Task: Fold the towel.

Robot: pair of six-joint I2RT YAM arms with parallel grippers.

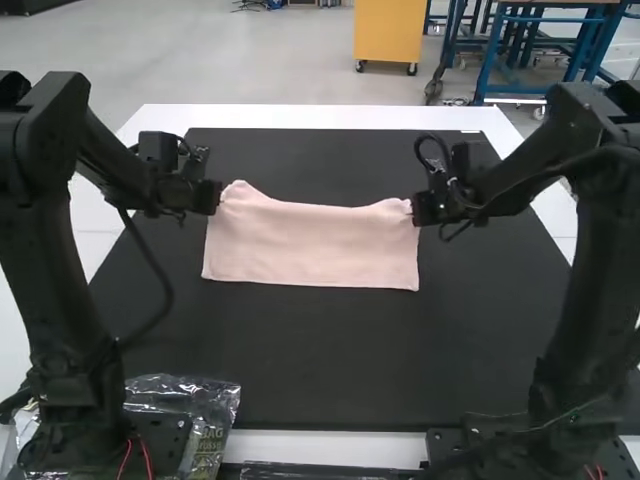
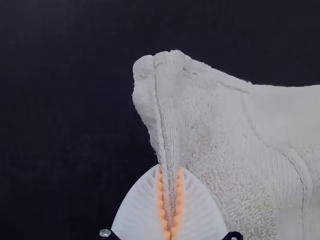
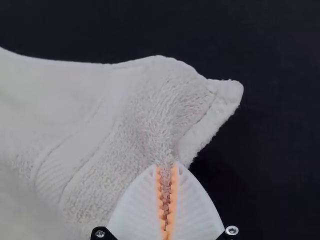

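Nearest, a crumpled clear plastic bag [image 1: 213, 398] lies beside the base of the left arm [image 1: 62, 350], and the right arm [image 1: 578, 300] stands well apart from it, across the counter [image 1: 340, 446]. Between the arms spreads a black mat [image 1: 330, 365], with the pale pink towel [image 1: 312, 245] on its middle part, lying as a wide, shallow band. The towel's near edge runs almost straight; I cannot tell how many layers there are.

Farther up the towel, the left gripper [image 1: 212, 197] is at its left side, near the far corner. Its white ribbed fingers [image 2: 142, 207] are clamped on a narrow ridge of cloth, and the corner pokes out beyond them. The right gripper [image 1: 424, 208] is at the opposite side, its fingers [image 3: 197, 207] clamped on gathered cloth near the other far corner, with a flap showing past the tips. The far edge dips between these two raised ends. Beyond it come more mat and the counter's white far border.
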